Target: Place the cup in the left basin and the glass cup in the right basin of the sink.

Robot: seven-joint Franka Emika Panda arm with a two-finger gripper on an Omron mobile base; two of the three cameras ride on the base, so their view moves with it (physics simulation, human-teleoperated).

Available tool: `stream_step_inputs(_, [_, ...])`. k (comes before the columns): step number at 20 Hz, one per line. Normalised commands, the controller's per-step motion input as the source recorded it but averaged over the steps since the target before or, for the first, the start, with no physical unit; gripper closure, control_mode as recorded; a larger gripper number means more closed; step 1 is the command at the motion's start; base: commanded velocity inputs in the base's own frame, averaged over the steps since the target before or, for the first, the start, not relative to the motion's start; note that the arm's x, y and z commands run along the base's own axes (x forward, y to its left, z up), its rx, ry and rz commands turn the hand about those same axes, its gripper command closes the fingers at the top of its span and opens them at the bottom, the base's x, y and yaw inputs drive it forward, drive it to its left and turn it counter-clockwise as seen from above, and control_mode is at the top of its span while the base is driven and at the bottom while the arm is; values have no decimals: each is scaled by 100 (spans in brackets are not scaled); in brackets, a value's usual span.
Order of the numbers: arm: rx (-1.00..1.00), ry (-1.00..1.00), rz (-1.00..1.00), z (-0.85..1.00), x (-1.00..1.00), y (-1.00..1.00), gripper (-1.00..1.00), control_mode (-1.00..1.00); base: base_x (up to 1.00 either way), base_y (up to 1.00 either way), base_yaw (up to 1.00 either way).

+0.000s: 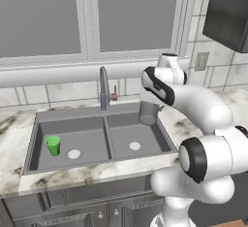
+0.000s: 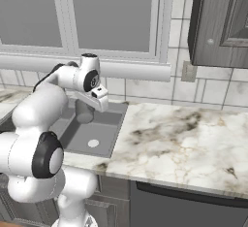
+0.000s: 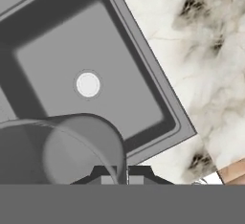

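we see gripper jaws clamped on grey translucent cylindrical glass cup rim, cup body beside them, over dark right basin.

Marble counter carries sink; cup stands in left basin.

Marble counter, dark wall cabinet, window

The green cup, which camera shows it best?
The left base view: the cup stands upright and unobstructed in the left basin, beside its drain. In the right base view the arm covers that side of the sink. The hand view looks over the right basin past the glass cup.
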Motion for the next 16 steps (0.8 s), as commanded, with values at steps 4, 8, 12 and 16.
stream_step_inputs(4, [0,1,0,-28,31,0,100,-100,0,0,0])
stream_step_inputs(8, [0,5,0,-36,29,1,100,-100,0,0,0])
stream_step_inputs(12, [0,10,0,-38,27,0,100,-100,0,0,0])
stream_step_inputs(16, [0,11,0,-39,22,-2,100,-100,0,0,0])
